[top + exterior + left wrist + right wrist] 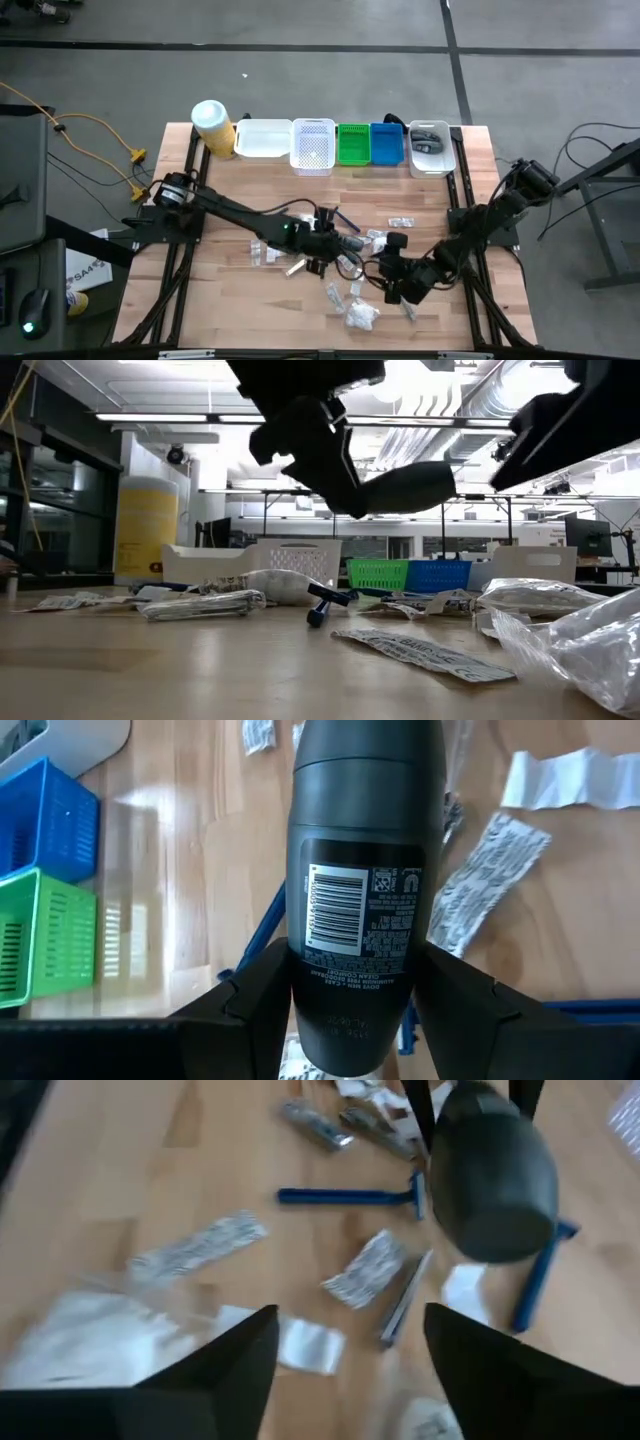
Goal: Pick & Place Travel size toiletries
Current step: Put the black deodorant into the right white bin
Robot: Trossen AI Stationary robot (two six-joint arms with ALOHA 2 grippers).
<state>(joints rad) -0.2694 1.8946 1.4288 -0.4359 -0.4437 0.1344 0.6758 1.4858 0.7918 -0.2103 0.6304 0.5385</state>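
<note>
Wood tabletop [230, 300] is strewn w/ small toiletries; five bins are lined up along the 12 o'clock edge: white tub [262, 139], white basket [312, 146], green bin [353, 144], blue bin [386, 143], white tray [430, 147]. Yellow canister [213, 125] is stood at 9 o'clock of the tubs. L gripper [352, 995] is seen at table centre, clamped on a dark deodorant stick [362, 890] held off the surface, barcode label up in the wrist view. R gripper [350, 1360] is found at 3 o'clock of the left one, fingers spread apart, nothing between them. Blue razors [350, 1196] and sachets [362, 1270] are left lying on the wood between and beneath the two grippers. More sachets [360, 315] are piled toward 6 o'clock.
</note>
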